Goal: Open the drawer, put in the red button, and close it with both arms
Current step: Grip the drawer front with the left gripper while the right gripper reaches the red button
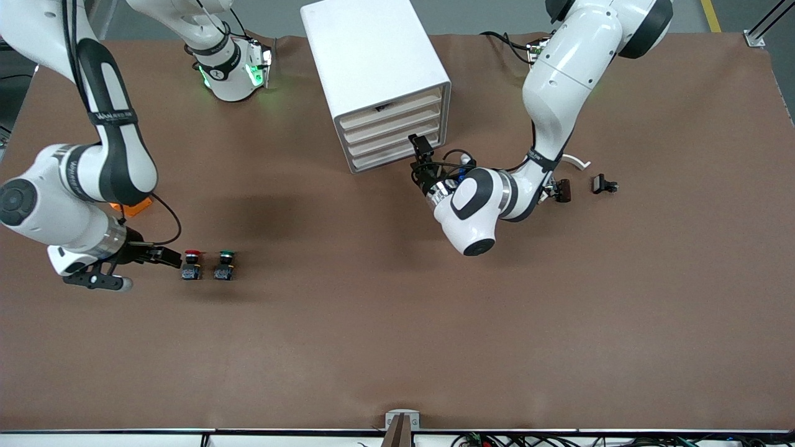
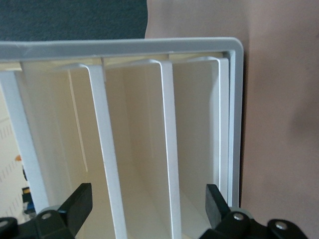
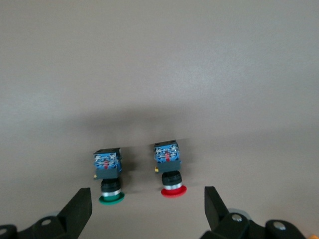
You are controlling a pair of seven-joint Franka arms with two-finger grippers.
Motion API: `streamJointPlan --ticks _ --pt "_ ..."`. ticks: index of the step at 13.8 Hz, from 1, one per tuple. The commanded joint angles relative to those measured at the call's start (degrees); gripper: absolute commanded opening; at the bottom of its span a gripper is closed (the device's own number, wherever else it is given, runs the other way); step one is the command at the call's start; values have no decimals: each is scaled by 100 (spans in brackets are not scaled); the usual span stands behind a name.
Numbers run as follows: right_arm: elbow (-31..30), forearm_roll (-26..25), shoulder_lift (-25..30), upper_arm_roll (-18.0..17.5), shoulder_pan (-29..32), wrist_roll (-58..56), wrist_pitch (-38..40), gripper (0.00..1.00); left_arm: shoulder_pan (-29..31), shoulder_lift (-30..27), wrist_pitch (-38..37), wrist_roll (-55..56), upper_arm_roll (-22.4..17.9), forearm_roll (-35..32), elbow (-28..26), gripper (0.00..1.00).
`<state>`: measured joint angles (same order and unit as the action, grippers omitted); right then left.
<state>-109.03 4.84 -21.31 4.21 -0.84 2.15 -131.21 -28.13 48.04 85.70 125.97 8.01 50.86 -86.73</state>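
Okay, I see the left gripper (image 1: 421, 151) spread wide with nothing in it, right at the front of the white cabinet (image 1: 372, 68), level with its lower drawers (image 1: 397, 138). The left wrist view shows the two fingers (image 2: 77, 206) astride the cream drawer fronts (image 2: 164, 149) near the cabinet's corner; I can't tell whether either touches. All four drawers look pushed in, and I can see a few small things inside the top one. The left arm (image 1: 559, 93) comes down from its base, bends at the elbow and lies low over the table (image 1: 397, 347), wrist turned toward the cabinet.

The right gripper (image 1: 166, 256) is also spread and empty, well above the table near the red button (image 1: 192, 264). That button sits on the table near the right arm's end, well apart from the cabinet, with the green button (image 1: 224, 265) just beside it toward the left arm's end. In the right wrist view both buttons lie between the fingers (image 3: 79, 209), caps toward the gripper. The right arm (image 1: 93, 167) is folded, forearm nearly level.

Two small black parts (image 1: 604, 184) lie on the table near the left arm's elbow.
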Motion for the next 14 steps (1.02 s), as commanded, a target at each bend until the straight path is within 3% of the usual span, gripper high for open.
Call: streamJointPlan --ticks 1,5,14 --pt "-302 79 -127 1 5 92 -535 100 1 127 -18 147 -10 406 130 100" --pt "-383 79 -470 1 23 84 -985 100 -131 127 -27 130 43 443 130 100" --pt "-312 79 -927 1 58 92 -1232 100 -386 180 -71 95 122 548 121 100"
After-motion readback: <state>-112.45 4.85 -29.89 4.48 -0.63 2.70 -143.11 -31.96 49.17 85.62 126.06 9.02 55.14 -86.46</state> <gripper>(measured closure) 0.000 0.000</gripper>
